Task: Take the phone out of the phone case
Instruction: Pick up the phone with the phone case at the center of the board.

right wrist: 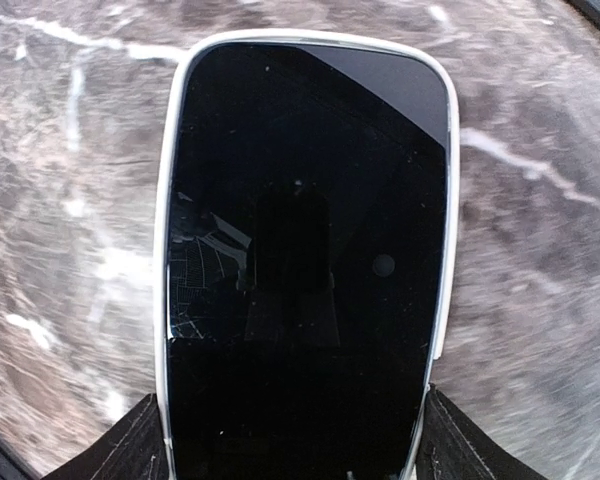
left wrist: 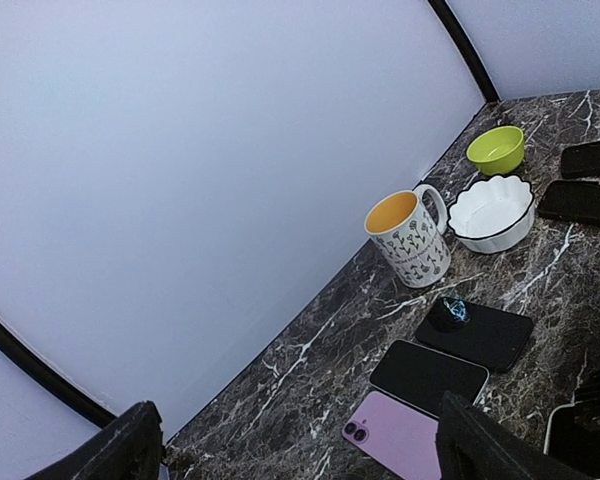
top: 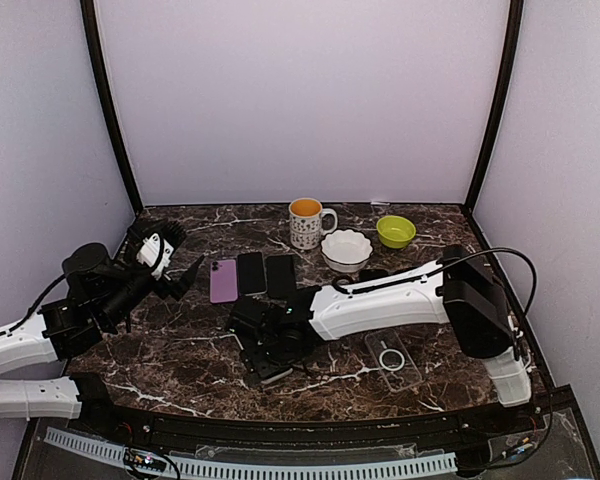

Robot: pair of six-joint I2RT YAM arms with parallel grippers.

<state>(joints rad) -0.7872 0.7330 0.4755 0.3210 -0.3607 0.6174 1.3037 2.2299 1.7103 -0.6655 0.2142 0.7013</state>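
Progress looks close to nil: the black-screened phone (right wrist: pixel 305 250) sits fully seated in its white-rimmed case (right wrist: pixel 447 200), flat on the dark marble desk (top: pixel 180 350) at centre, close to the near edge. The right tool (right wrist: pixel 295 432) straddles one end of it, a finger at each long side; whether they press or merely flank the rim I cannot tell. The left tool (left wrist: pixel 295 405) hangs released and empty at the left of the desk. Peeling the rim back and lifting the phone free are all to come, I judge. Bare marble lies left of the phone. A clear empty case (top: pixel 392 358) lies to its right and a row of one purple and two black phones (top: pixel 251 276) just beyond, so the near edge is the tight side.
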